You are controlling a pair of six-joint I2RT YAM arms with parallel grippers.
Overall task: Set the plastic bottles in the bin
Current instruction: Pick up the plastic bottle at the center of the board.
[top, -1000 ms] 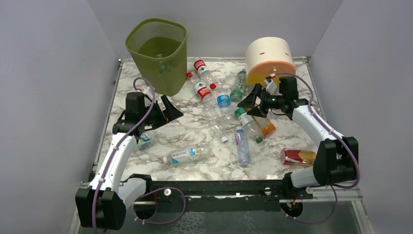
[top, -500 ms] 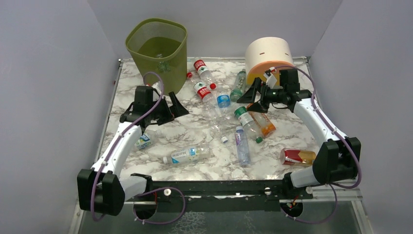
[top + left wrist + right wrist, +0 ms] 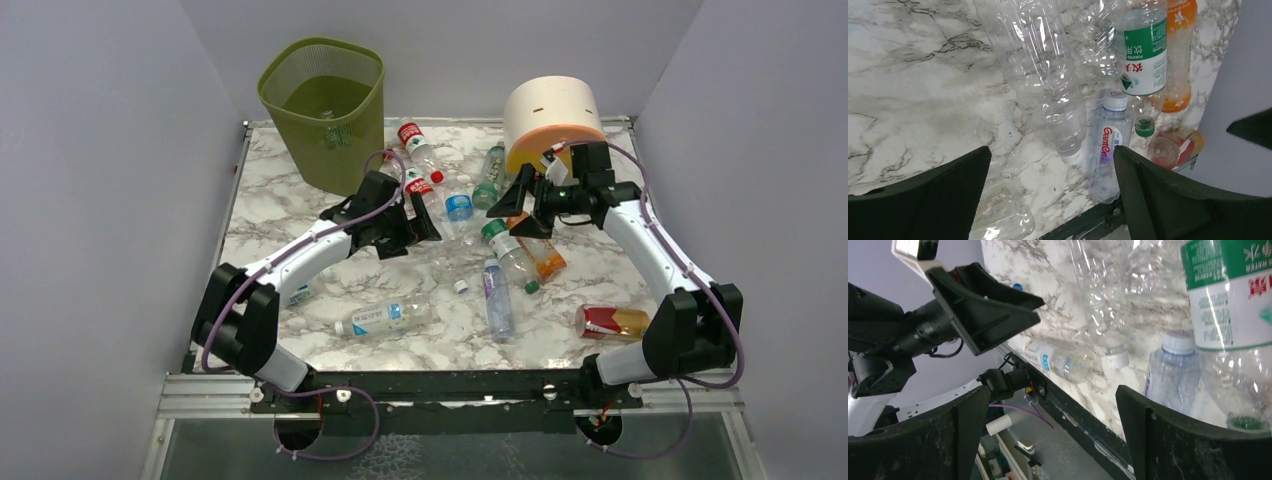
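Note:
The olive-green mesh bin (image 3: 322, 100) stands at the back left, with a bottle showing inside through the mesh. Several plastic bottles lie on the marble table: red-labelled ones (image 3: 416, 185), a clear crushed one (image 3: 437, 235), a green-capped one (image 3: 510, 255), an orange-labelled one (image 3: 547, 260). My left gripper (image 3: 420, 220) is open and empty, just above the clear bottle (image 3: 1048, 85). My right gripper (image 3: 522, 205) is open and empty, above the green-labelled bottle (image 3: 1228, 305).
A cream cylinder (image 3: 553, 120) stands at the back right, behind the right gripper. More bottles lie near the front: a blue-labelled one (image 3: 385, 318), a purple-labelled one (image 3: 496, 298), a red one (image 3: 612, 321) and a small one (image 3: 295, 294) at the left.
My left arm has swung right, from beside the bin to over the bottles in the middle. The right gripper has risen slightly and stays open.

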